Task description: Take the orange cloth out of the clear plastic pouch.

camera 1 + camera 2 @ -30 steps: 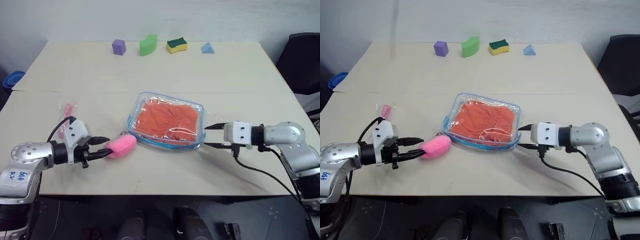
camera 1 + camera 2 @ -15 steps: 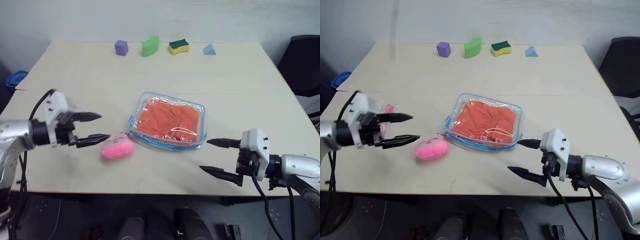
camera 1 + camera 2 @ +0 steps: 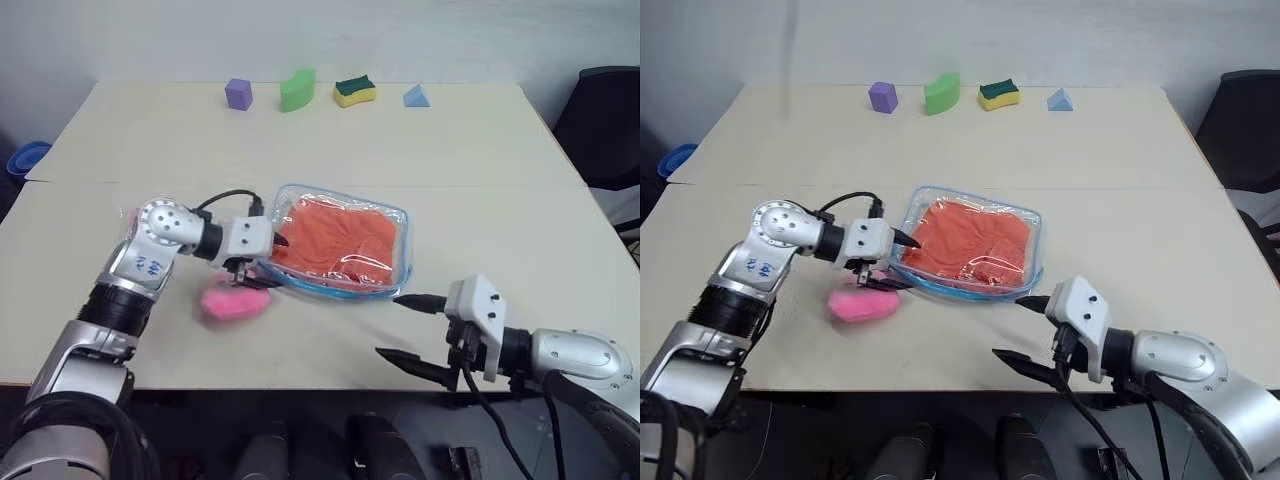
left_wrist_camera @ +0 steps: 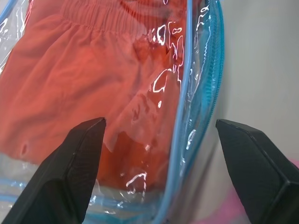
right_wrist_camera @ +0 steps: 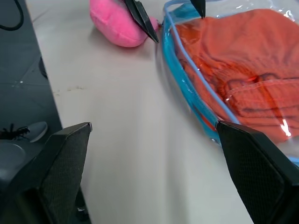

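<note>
Risk is the pouch (image 3: 340, 245) sliding with the cloth (image 3: 335, 238) inside, since both left gripper (image 3: 262, 262) and right gripper (image 3: 408, 328) stand spread, clamping nothing.

Before me stands a pale beige, matte rectangular table (image 3: 420, 150), with a seam across it where two tops seem to meet. Behind its far edge rises a plain off-white wall (image 3: 300, 35), evenly lit. To my right sits a black office chair (image 3: 605, 125); to my left, low beside the table, I see a blue rounded object (image 3: 25, 158), perhaps a basin. Beneath the near edge the floor (image 3: 940, 440) is dark grey.
</note>
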